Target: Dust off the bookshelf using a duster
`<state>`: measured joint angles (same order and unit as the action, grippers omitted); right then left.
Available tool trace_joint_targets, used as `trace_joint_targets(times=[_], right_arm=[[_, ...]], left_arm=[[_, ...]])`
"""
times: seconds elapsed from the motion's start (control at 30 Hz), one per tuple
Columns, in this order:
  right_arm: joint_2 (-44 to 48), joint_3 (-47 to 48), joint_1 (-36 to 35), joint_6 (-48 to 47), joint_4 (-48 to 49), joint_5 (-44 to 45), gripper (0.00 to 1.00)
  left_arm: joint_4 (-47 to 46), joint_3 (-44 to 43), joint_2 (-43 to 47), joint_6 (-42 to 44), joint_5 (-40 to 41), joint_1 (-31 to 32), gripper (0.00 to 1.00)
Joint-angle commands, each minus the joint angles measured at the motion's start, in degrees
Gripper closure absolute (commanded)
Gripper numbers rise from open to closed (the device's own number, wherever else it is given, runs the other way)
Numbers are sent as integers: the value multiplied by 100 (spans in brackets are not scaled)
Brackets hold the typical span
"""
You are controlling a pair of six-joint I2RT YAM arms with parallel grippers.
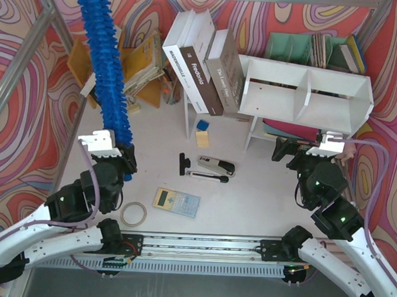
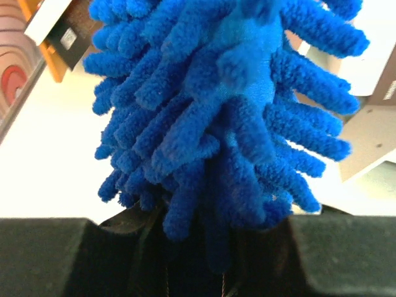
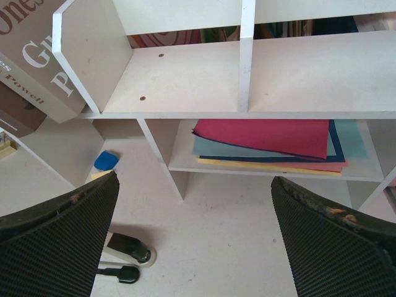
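At the left, the left hand [image 1: 120, 156] was shut tight on the base of the duster [image 1: 105, 57], a long, fluffy royal-blue microfibre brush. Its handle was hidden between the fingers, and the left wrist view showed little but blue pile. The left arm was folded back near its base, with the wrist turned so that the brush reared up out of the hand. The brush rose in front of the orange wooden book rack [image 1: 141, 69] at the back left, well apart from the shelf it was meant to clean.

In the middle of the bench [image 1: 249, 204] lay a black-and-silver stapler [image 1: 216, 166]. Behind it, a row of tall hardback books [image 1: 203, 62] leaned against the left end of the bookshelf [image 1: 307, 87], a wide white board unit with one upright divider.

To dust well, the left arm would probably need to carry the brush rightward over the stapler. It would then tip the head down so that its long side, not its tip, lay along the top board and swept each upper compartment in turn. It would also have to keep clear of the leaning books, which looked easy to topple.

At the right, the right hand [image 3: 193, 204] was held high in front of the shelf with its fingers spread wide and nothing in them. It faced the lower level, where flat red, teal and yellow sheets [image 3: 266, 139] were stacked.
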<state>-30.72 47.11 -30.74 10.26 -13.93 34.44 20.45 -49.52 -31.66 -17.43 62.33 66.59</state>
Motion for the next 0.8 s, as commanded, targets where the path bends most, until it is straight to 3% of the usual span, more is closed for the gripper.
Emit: trace_joint_targets(times=[0.0, 0.17, 0.27, 0.53, 0.77], right_arm=[[-84, -9, -2, -104, 226, 3, 1], [-118, -18, -2, -82, 212, -3, 1], [-105, -26, -2, -60, 186, 10, 1], [-106, -36, -7, -33, 176, 31, 1], [-64, -43, -2, -35, 167, 28, 1]], left_arm=[[1950, -387, -399, -1359, -954, -661, 100], [2250, -513, -882, -1628, -2077, -1285, 100], [2186, -539, -1092, -1560, -2449, -1330, 100], [2213, -778, -1677, -1434, -3175, -1354, 100], [1874, -774, -1340, -1339, -3278, -1355, 100]])
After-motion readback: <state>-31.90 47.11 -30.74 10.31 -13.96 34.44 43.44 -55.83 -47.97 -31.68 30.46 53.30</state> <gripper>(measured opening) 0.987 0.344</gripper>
